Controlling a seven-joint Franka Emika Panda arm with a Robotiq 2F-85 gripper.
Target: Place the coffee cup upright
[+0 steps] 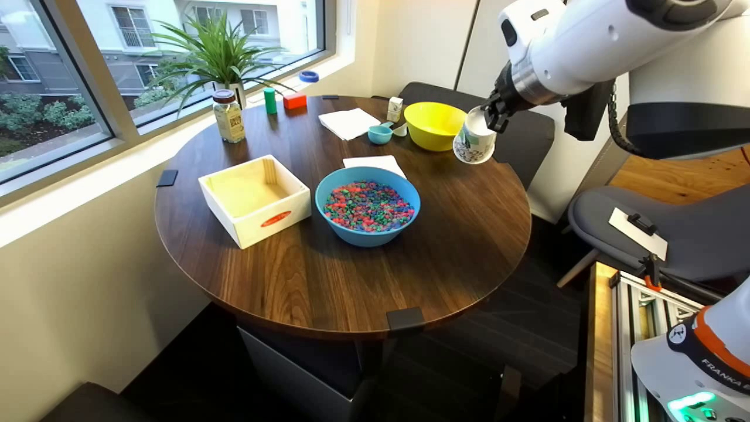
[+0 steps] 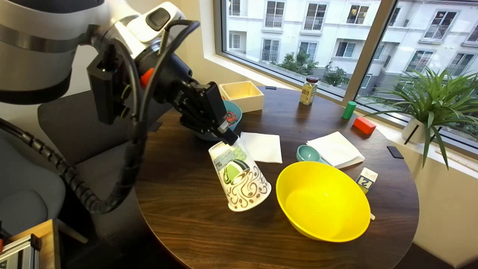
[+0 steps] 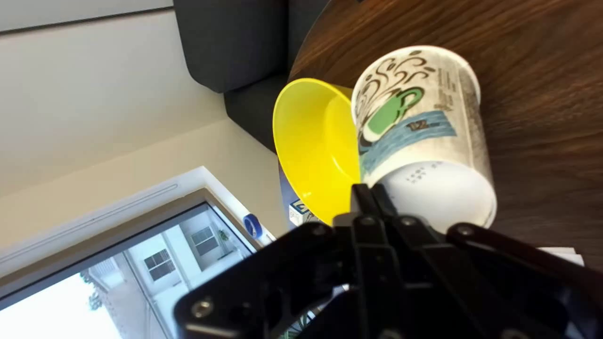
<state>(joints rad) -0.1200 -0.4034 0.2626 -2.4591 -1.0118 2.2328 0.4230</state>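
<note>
The coffee cup [image 1: 473, 145] is white and tapered, with a green mug, brown swirls and a blue-grey band; it also shows in an exterior view [image 2: 242, 183] and in the wrist view [image 3: 414, 113]. It hangs tilted above the table, wide end pointing down, its narrow white base toward the gripper. My gripper [image 1: 495, 119] is shut on the edge at the base end, fingertips close together with the thin wall between them. The gripper also shows in an exterior view [image 2: 230, 139] and in the wrist view [image 3: 370, 190]. The cup's mouth opening is hidden.
A yellow bowl [image 2: 325, 213] stands close beside the cup. A blue bowl [image 1: 368, 239] of coloured bits and a wooden box [image 1: 275, 214] stand farther off. Napkins [image 1: 348, 124], a teal measuring cup [image 1: 379, 135], a lettered block [image 2: 366, 179] and a jar [image 1: 229, 120] lie around the round table [image 1: 469, 246].
</note>
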